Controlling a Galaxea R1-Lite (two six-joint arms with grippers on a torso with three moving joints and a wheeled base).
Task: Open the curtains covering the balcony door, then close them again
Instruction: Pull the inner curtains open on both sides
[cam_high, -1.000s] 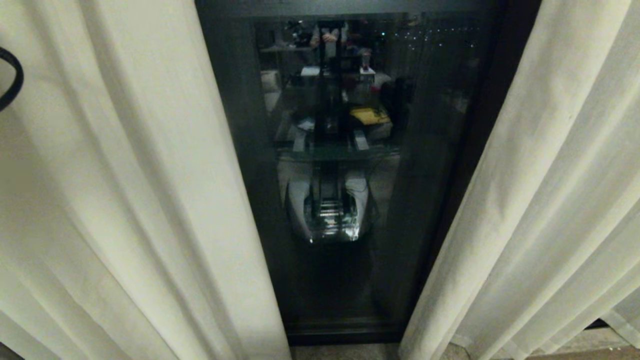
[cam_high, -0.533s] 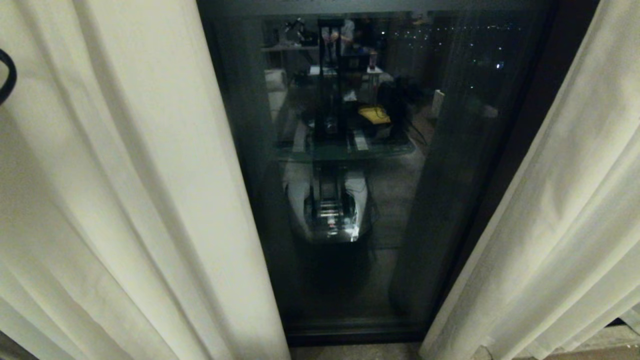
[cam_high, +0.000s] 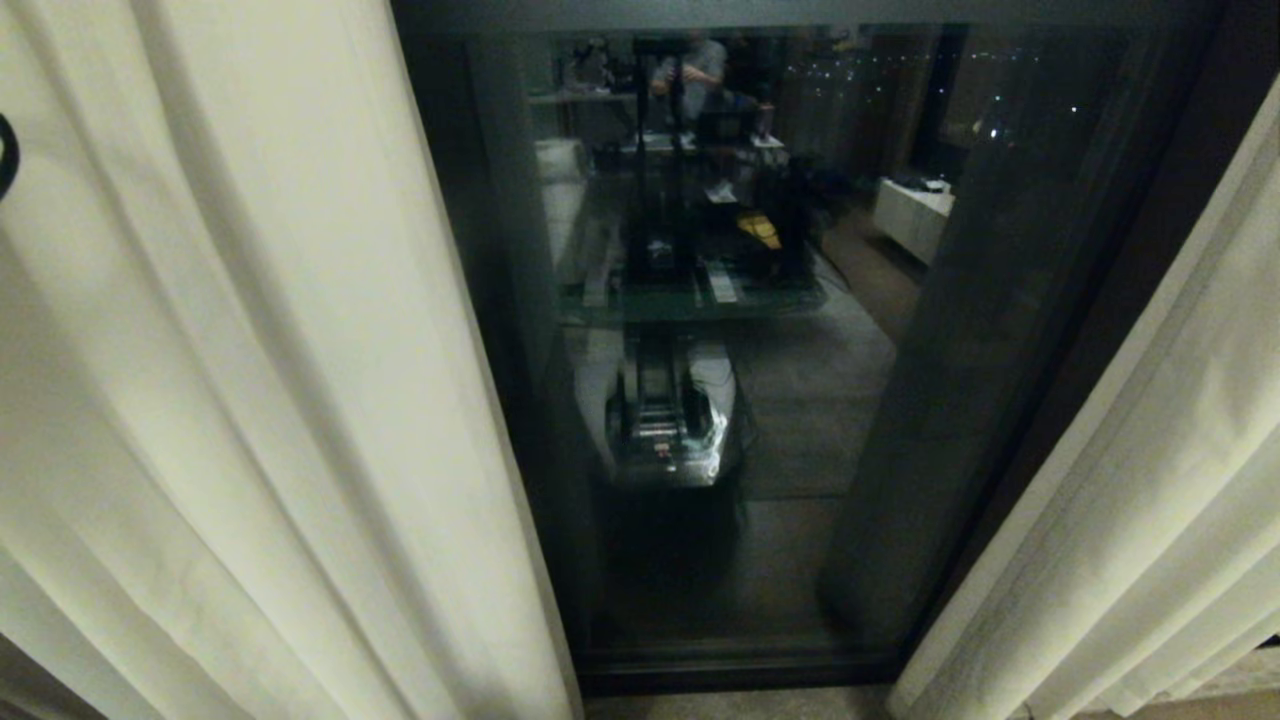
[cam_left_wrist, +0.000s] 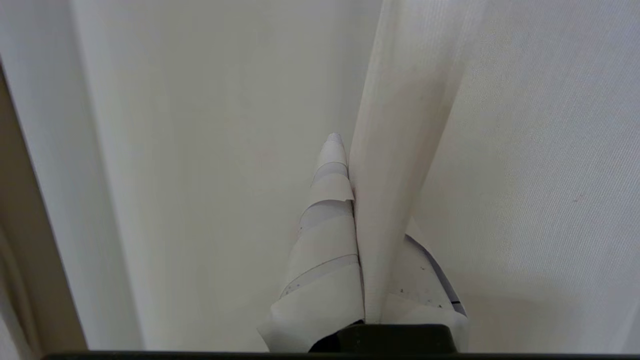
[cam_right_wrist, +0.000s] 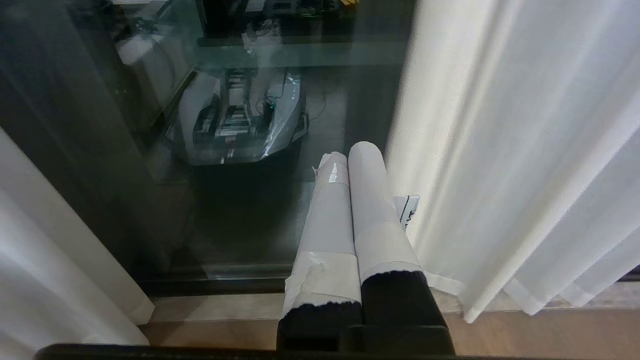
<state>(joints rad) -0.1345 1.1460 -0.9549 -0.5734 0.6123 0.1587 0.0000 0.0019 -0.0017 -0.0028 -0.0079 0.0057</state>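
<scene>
curtains: two cream, pleated, floor-length fabric panels (cam_high: 250, 400), drawn apart to either side, hems near the floor
balcony door: tall dark-framed reflective glass pane (cam_high: 800, 400), exposed between the panels, shut

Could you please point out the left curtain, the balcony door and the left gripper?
Left curtain (cam_high: 250, 400), head view, on the middle pleats of the panel.
Balcony door (cam_high: 800, 420), head view, on the dark glass pane.
Left gripper (cam_left_wrist: 352, 200), left wrist view, where its fingers pinch a curtain fold.
</scene>
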